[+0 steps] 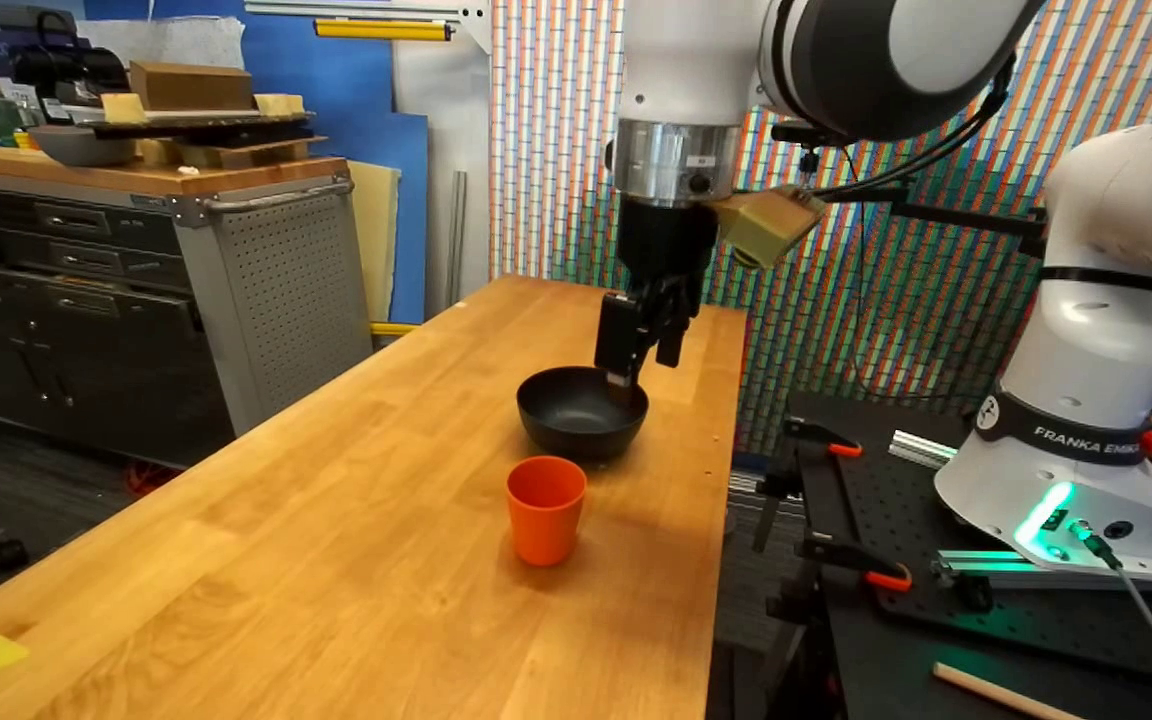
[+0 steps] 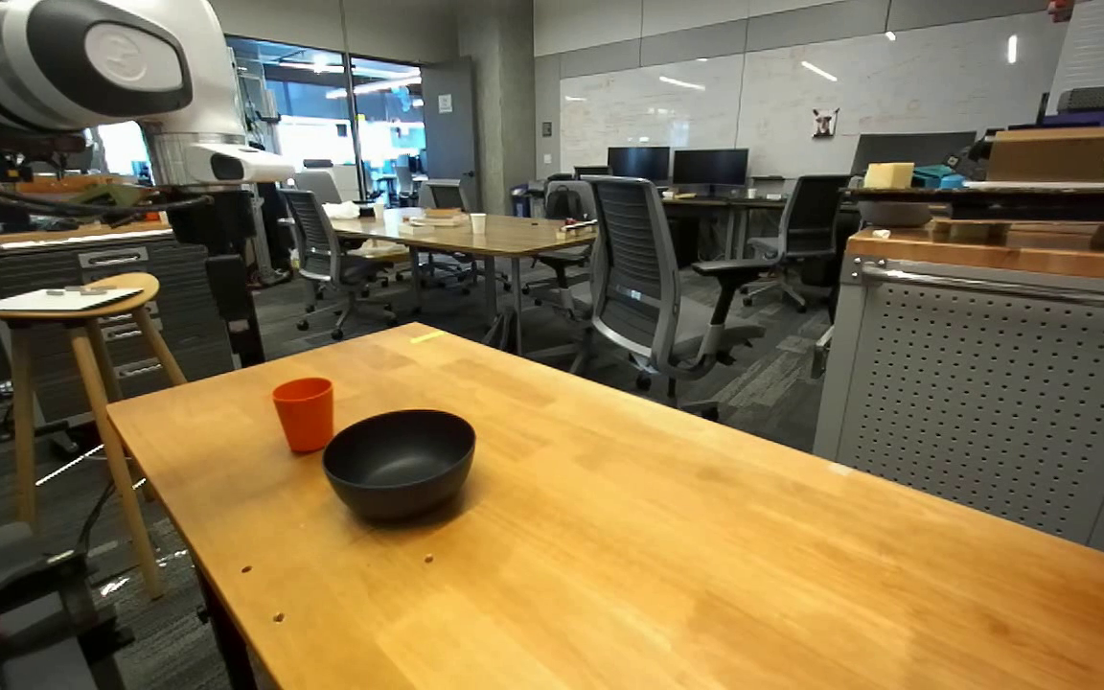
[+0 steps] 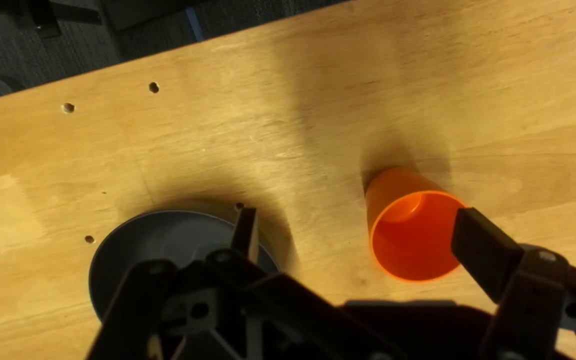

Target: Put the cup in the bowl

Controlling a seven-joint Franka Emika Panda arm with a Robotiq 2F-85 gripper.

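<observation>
Orange-red plastic cup (image 3: pixel 410 230), plain, slightly tapered: stands upright below your claw (image 3: pixel 360 237), toward one black finger (image 3: pixel 485 250), whose tip overlaps the cup's rim in the wrist view. Claw state: you have its two fingers spread wide, with nothing held between them. Round, shallow black bowl (image 2: pixel 399 479): sits upright below the claw on the side of the opposite finger, which hides part of the bowl's rim in the wrist view. You see a gap between cup and bowl there; they are just beside each other, cup outside bowl. In both exterior views they rest on the light wooden tabletop (image 1: pixel 366 540), lower than your claw. In an exterior view the white-and-black robot arm (image 2: pixel 121 57) holds the claw apart from both.
</observation>
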